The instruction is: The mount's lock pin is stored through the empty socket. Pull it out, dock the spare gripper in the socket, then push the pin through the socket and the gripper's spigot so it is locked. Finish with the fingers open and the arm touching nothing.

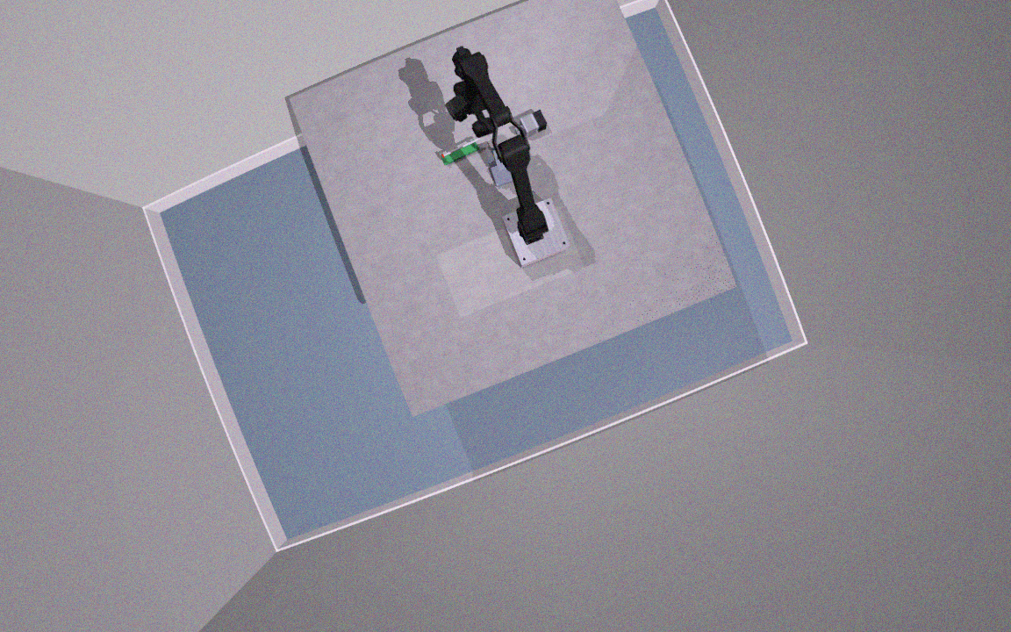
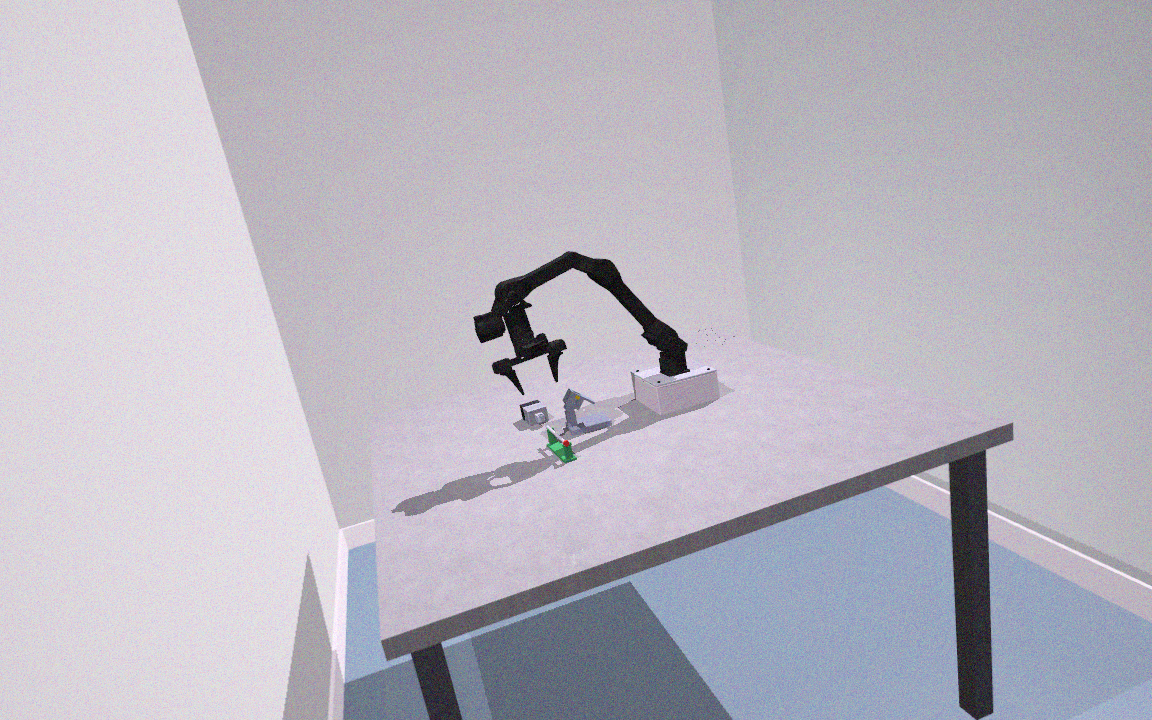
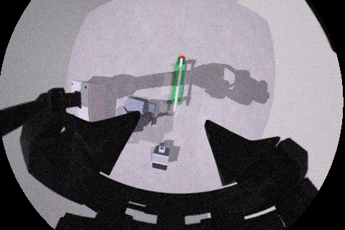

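Note:
My gripper is open and empty, raised above the table. The white lock pin with a red head lies along the green cradle; its plain end sticks out past the cradle in the wrist view. The blue-grey mount stands between cradle and arm base; my left finger partly covers it in the wrist view, and its socket is too small to judge. The grey-and-black spare gripper sits on the table, apart from the mount, its small spigot towards the cradle side.
The white base box carries the arm and stands behind the mount. The table has its edges well away from these objects. The arm's shadow falls across the cradle in the wrist view.

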`<state>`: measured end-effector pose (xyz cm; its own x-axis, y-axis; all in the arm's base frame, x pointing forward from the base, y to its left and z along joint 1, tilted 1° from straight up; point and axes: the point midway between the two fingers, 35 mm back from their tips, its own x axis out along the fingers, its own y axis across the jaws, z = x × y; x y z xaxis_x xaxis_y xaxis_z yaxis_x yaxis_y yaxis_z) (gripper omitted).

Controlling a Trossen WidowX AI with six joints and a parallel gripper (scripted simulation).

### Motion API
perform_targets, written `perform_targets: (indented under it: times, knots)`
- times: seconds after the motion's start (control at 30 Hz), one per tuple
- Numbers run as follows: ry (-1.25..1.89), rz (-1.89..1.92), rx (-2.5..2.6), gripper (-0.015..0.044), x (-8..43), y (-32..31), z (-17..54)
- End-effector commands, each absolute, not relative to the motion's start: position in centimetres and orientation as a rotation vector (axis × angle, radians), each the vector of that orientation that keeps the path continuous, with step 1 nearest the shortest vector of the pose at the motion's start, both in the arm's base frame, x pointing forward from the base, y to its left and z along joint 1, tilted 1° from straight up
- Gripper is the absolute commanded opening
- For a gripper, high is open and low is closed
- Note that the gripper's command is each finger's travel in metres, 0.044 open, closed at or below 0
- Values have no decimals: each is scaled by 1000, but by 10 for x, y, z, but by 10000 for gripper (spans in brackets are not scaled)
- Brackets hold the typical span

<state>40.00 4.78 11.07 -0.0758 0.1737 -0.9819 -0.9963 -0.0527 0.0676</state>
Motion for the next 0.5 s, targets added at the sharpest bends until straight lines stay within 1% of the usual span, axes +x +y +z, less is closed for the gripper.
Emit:
perform_targets:
  times: [0.0,0.13,0.3,0.37,0.47]
  knots:
    - [1079,1354,-1011,440,410,-16,106]
    - [998,1385,-969,440,408,-80,100]
    - [874,1386,-935,440,391,-159,92]
    - [854,1382,-932,440,386,-173,91]
    - [853,1381,-932,440,385,-174,91]
